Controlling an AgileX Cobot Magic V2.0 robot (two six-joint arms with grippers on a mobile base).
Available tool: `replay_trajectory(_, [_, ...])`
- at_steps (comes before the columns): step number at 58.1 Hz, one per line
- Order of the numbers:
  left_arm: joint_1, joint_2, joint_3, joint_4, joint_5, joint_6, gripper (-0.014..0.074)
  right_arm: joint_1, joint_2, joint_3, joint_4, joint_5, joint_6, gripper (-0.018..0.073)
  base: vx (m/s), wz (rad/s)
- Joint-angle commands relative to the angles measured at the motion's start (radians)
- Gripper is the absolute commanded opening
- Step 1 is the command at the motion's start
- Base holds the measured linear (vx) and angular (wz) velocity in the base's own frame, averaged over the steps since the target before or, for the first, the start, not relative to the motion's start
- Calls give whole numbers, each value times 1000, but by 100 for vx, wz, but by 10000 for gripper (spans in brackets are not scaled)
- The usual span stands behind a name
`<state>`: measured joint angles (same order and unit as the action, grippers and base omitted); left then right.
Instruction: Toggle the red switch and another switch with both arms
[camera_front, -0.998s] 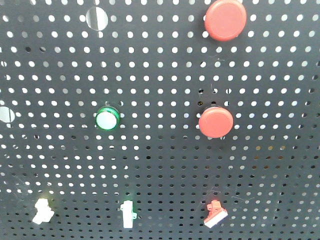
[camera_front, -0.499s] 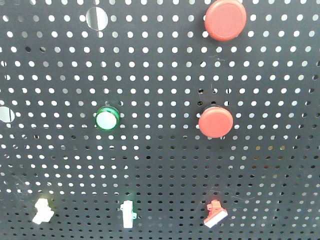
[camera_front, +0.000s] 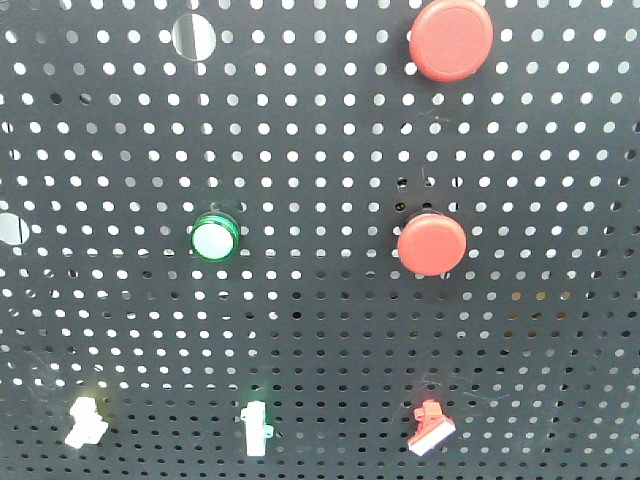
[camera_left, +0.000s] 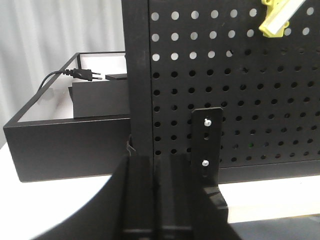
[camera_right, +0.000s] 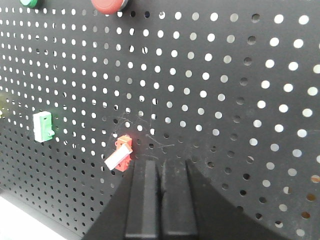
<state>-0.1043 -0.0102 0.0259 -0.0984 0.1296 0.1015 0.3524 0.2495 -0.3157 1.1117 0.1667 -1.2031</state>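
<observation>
The red switch (camera_front: 431, 428) is mounted low on the black pegboard (camera_front: 320, 330), its white lever slanting down-left. In the right wrist view the red switch (camera_right: 120, 154) lies just left of and slightly above my right gripper (camera_right: 159, 164), which is shut with nothing in it and sits well back from the board. The other switch (camera_front: 87, 421), white with a yellow tint, is at the lower left. The left wrist view shows this switch (camera_left: 279, 17) at the top right, far above my left gripper (camera_left: 159, 159). That gripper is shut, empty and low by the board's left post. Neither gripper shows in the front view.
An upright white toggle with green tint (camera_front: 257, 428) sits between the two switches. Two round red buttons (camera_front: 431, 243) (camera_front: 450, 38) and a green button (camera_front: 214, 239) are higher up. A black tray (camera_left: 65, 145) holding a plug stands left of the board's bracket (camera_left: 206, 145).
</observation>
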Motion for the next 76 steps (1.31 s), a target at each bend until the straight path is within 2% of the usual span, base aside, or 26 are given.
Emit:
replay_trajectory(1, [2,-19,20,-1,-73,-6,3,-6,11,-31,13,-37,-4,-6,0,0])
replay_trajectory(6, [2,-19,20,-1,-73,-6,3,-6,11,-31,-16,-27,20,-6,0,0])
replay_trajectory(9, [2,-19,20,-1,-73,-6,3,-6,11,-31,-149,-5,108,-6,0,0])
replay_trajectory(11, [2,-19,20,-1,-73,-6,3,-6,11,-31,-256,9,206,-6,0,0])
replay_trajectory(12, [2,-19,20,-1,-73,-6,3,-6,11,-31,-378,19,333,-6,0,0])
replay_trajectory(16, [2,-19,20,-1,-73,-6,3,-6,11,-31,-660,30,648,-6,0,0])
replay_trajectory(18, [2,-19,20,-1,-73,-6,3,-6,11,-29,-835,29,848,-6,0,0])
replay_trajectory(21, [2,-19,20,-1,-73,-6,3,-6,11,-20,-1002,14,1037,-6,0,0])
replay_trajectory(23, [2,-19,20,-1,-73,-6,3,-8,11,1,-1147,-16,1203,-6,0,0])
replay_trajectory(25, [2,-19,20,-1,-73,-6,3,-18,11,28,-1243,-55,1304,-6,0,0])
replay_trajectory(28, [2,-19,20,-1,-73,-6,3,-47,11,75,-1327,-121,1405,-6,0,0])
replay_trajectory(32, [2,-19,20,-1,-73,-6,3,-105,11,155,-1360,-212,1464,-6,0,0])
replay_trajectory(39, [2,-19,20,-1,-73,-6,3,-239,5,277,-1297,-322,1475,-6,0,0])
replay_trajectory(47, [2,-19,20,-1,-73,-6,3,-325,-100,354,-1287,-306,1471,-6,0,0])
replay_trajectory(50, [2,-19,20,-1,-73,-6,3,-352,-166,353,-1308,-225,1472,-6,0,0])
replay_trajectory(59, [2,-19,20,-1,-74,-6,3,-414,-275,353,-1309,-142,1472,-6,0,0])
replay_trajectory(76, [2,-19,20,-1,-74,-6,3,-414,-273,353,-1304,-146,1472,-6,0,0])
